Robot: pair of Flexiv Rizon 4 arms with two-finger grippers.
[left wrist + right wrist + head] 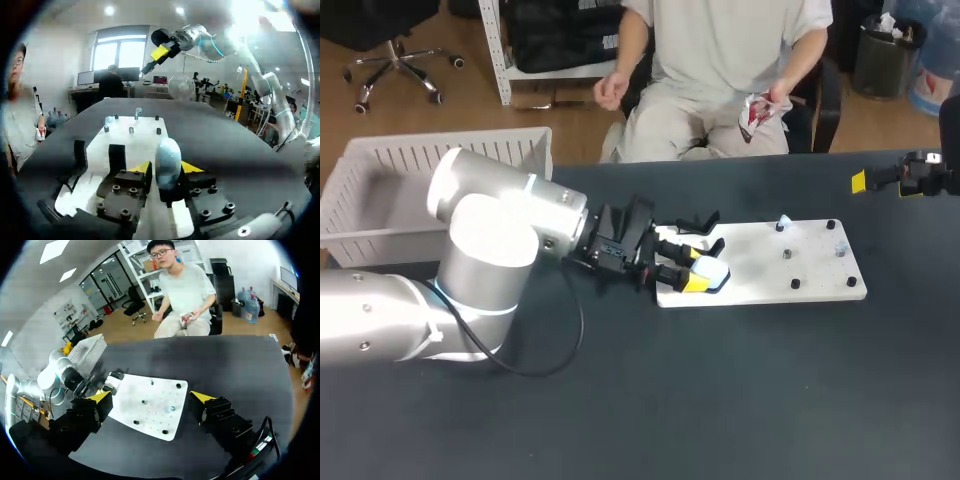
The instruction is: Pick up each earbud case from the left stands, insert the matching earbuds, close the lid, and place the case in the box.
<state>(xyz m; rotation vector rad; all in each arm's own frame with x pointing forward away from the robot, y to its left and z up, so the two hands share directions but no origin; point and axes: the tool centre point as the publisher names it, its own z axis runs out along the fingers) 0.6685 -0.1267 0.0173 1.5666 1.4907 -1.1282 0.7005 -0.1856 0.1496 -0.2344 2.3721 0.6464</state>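
Left gripper (166,169) is closing on a pale blue earbud case (167,160), one yellow tip on each side. The case stands upright between them, its rounded top rising above the tips. In the head view the same gripper (692,272) lies low over the near end of a white board, with the case (712,271) at its fingertips.

The dark table (720,400) carries everything. The left arm (490,230) is the bulkiest thing on it, coming in across the table toward the board. Behind that arm, well away from the gripper, sits a white slatted basket (430,160). The white board (770,265) stretches out ahead of the left gripper. Just beside the gripper, on the board's near end, stand two black stands (117,156), close enough to crowd the finger on that side. Farther ahead, small black pegs (797,283) dot the board's far end. Two tiny pale-blue pieces (783,222) sit among them, too small to identify.

The right gripper (920,178) hangs well apart from the case, beyond the board's far end. In its own wrist view the right gripper (151,397) has its fingers spread wide with nothing between them. The white board (145,400) lies ahead of it, with the left arm (57,372) beyond.
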